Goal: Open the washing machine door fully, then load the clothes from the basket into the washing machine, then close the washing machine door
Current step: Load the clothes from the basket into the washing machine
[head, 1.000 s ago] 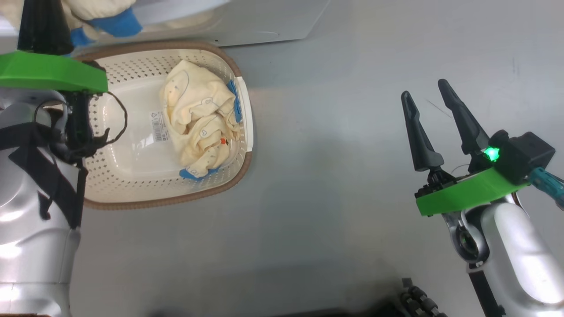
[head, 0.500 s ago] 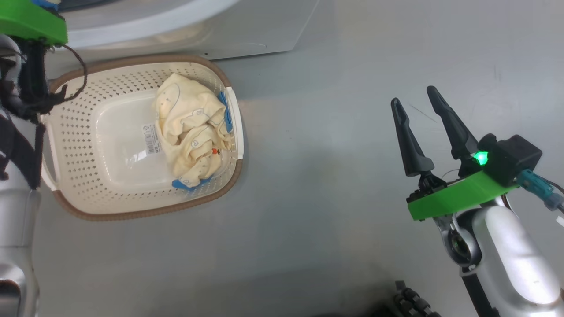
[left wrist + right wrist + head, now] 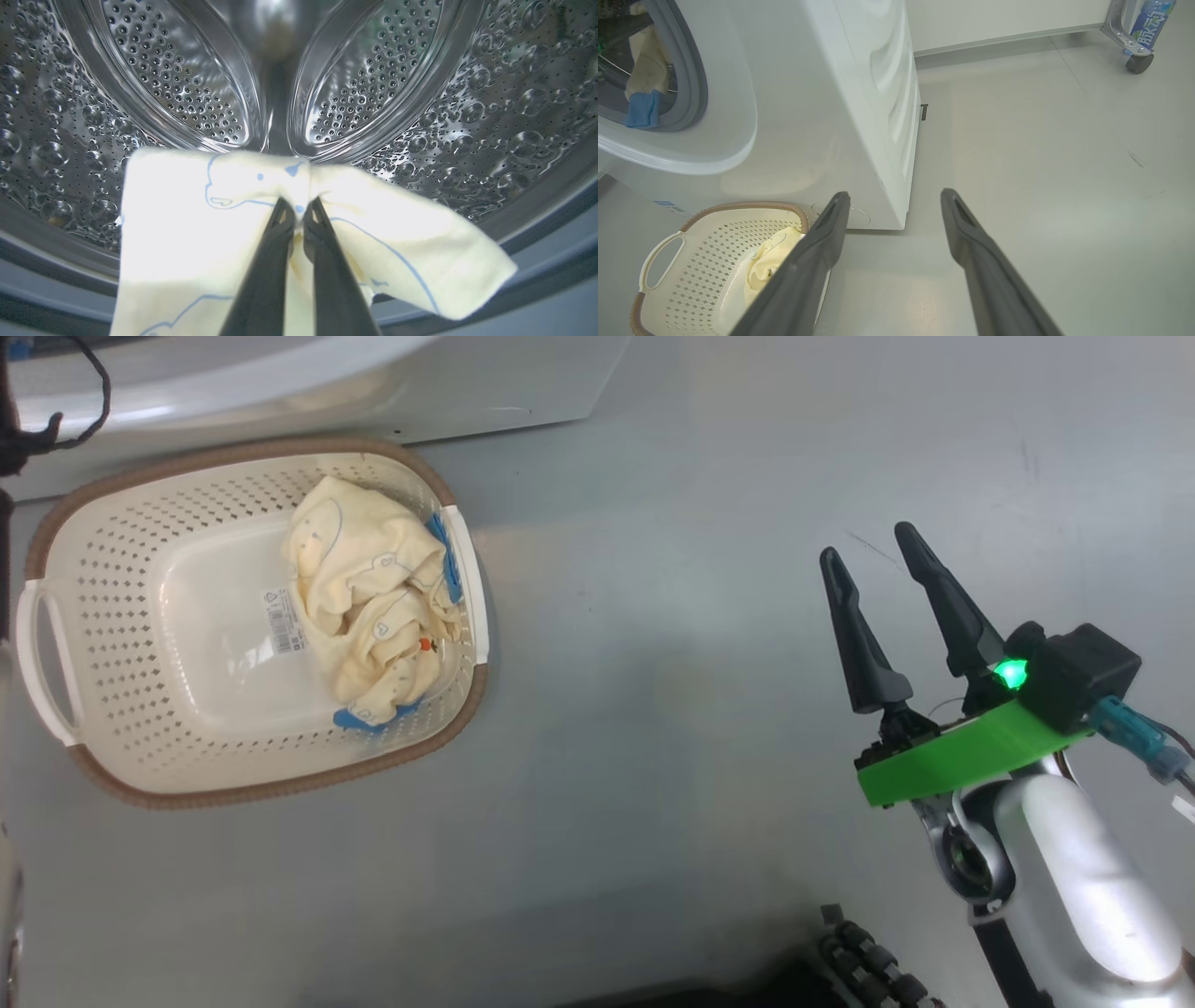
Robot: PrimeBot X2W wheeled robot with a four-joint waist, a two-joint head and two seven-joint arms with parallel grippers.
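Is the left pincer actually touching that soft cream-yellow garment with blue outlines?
Touching. The left wrist view shows the left pincer pinched shut on a bunched fold of the soft cream-yellow garment.

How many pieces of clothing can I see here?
2: a crumpled garment lies in the basket; a second garment is pinched by the left end effector inside the drum. The crumpled heap may hide more.

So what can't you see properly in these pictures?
- Head view: the crumpled clothes in the basket bunch up, hiding how many pieces there are.
- Left wrist view: the garment pinched by the left gripper hides the drum floor.
- Right wrist view: a finger of the right gripper covers part of the basket; the bottle is cut by the top edge.
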